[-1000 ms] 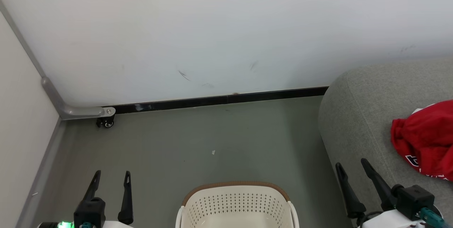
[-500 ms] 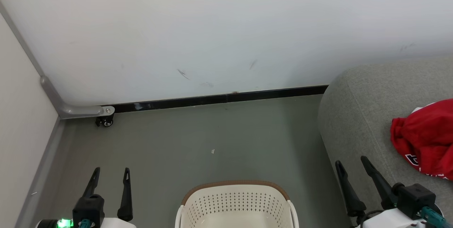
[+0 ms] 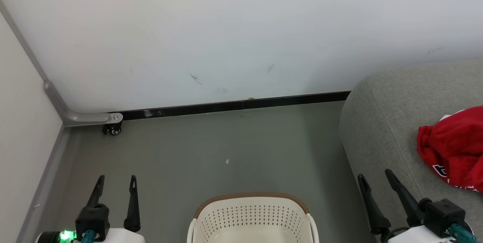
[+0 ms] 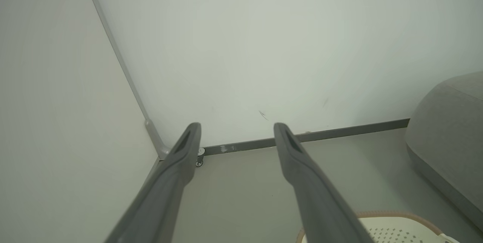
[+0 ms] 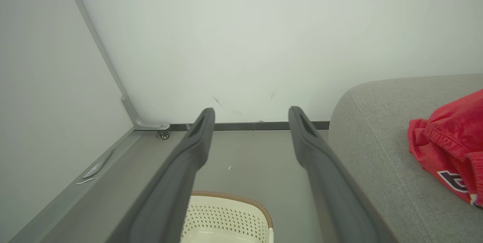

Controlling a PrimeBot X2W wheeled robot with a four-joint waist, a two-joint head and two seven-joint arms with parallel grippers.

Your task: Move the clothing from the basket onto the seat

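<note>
Bare floor [image 3: 226, 141] lies open between wall [image 3: 226, 28], basket [image 3: 251, 196] and seat [image 3: 381, 122]

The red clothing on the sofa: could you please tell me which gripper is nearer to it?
Right. The right gripper sits open just left of the red clothing, by the sofa edge; the left gripper sits open left of the basket.

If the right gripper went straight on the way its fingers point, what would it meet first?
Probably the white wall just above the dark baseboard; nothing shows in between. The open right gripper aims there, with the sofa to its right and the basket below its line. Depth is uncertain.
</note>
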